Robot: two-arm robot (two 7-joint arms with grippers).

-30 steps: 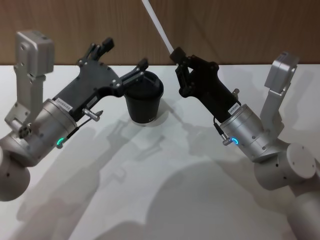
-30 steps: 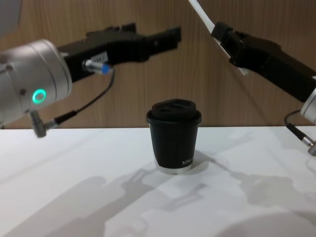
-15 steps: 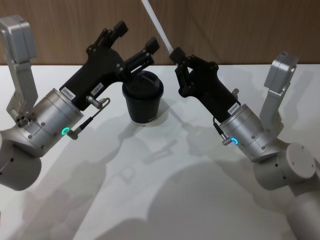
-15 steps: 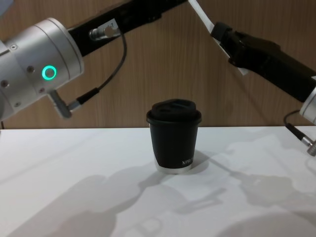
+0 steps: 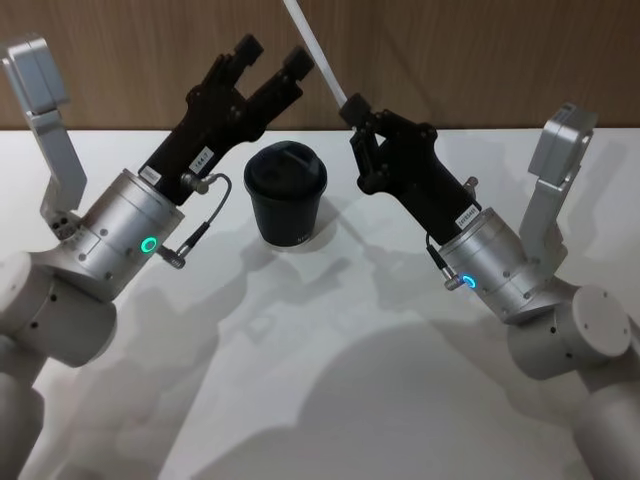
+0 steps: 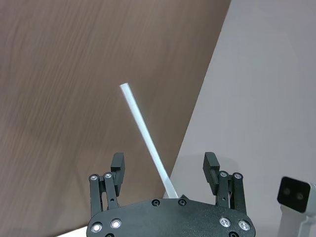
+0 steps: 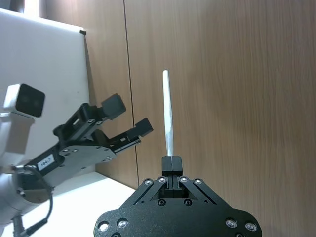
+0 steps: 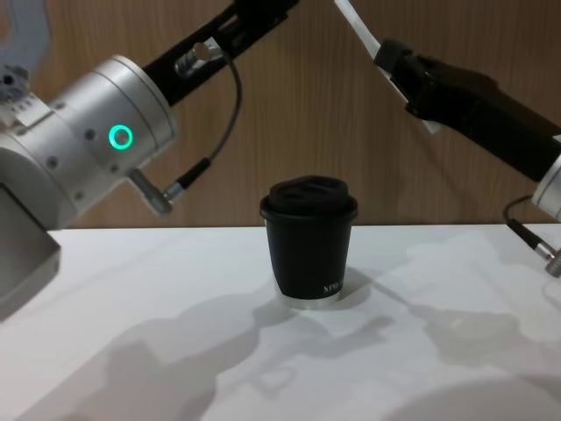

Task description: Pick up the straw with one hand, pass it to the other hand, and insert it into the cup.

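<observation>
The right gripper [image 5: 352, 106] is clamped on the lower end of the straw [image 5: 314, 48], which slants up and away from its tips. The left gripper [image 5: 275, 58], fingers spread, hovers just beside the shaft, apparently not yet around it. The cup [image 5: 287, 195] stands below both. This looks like the handover: the left gripper must next straddle the straw and close.

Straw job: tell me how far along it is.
Done: the right gripper holds the straw, jaws shut, higher than the cup. In hand: the left gripper, jaws open, is raised close to the straw, not gripping it. Left: the handover, then insertion into the lidded cup.
</observation>
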